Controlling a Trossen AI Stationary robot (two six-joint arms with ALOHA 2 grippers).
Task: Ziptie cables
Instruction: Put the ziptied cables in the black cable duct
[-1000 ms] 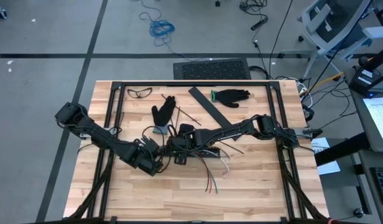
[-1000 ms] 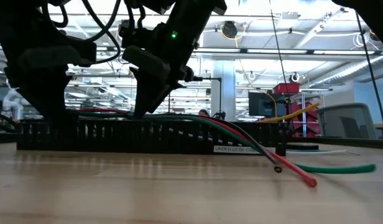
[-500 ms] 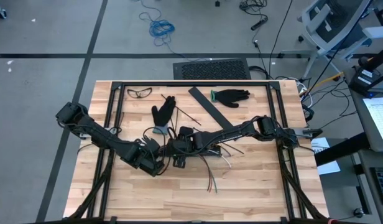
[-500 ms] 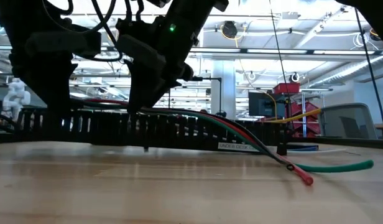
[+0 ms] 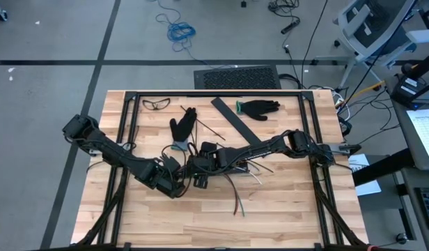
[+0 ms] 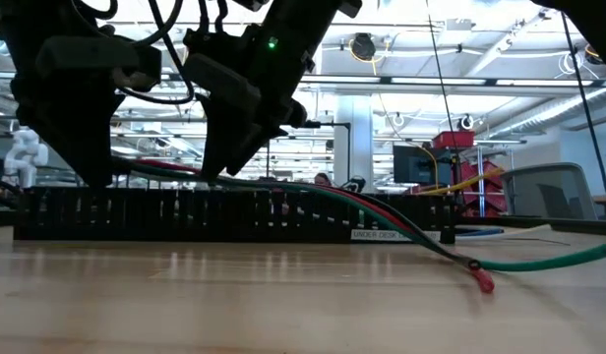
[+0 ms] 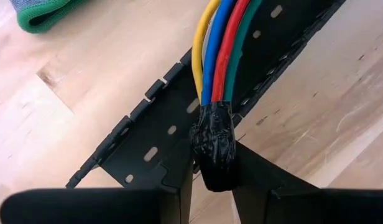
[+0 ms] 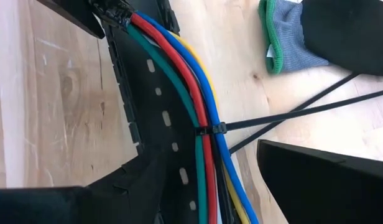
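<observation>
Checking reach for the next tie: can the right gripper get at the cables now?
Probably yes: the right gripper straddles the cables on the black strip, by the fastened ziptie; nothing lies between.

In the low view the black slotted strip (image 6: pixel 224 214) now sits level and flat on the table (image 6: pixel 283 305), where half a second earlier its left part stood raised off the wood; it also lies slightly further left than a second ago. The cables (image 6: pixel 382 211) trail lower over the strip's right end, and the red tip (image 6: pixel 483 282) rests slightly further left and the green wire end (image 6: pixel 569 259) further right than before. The left gripper (image 7: pixel 210 186) eases its fingers (image 7: pixel 179 186) slightly apart around the taped cable end (image 7: pixel 214 146).
</observation>
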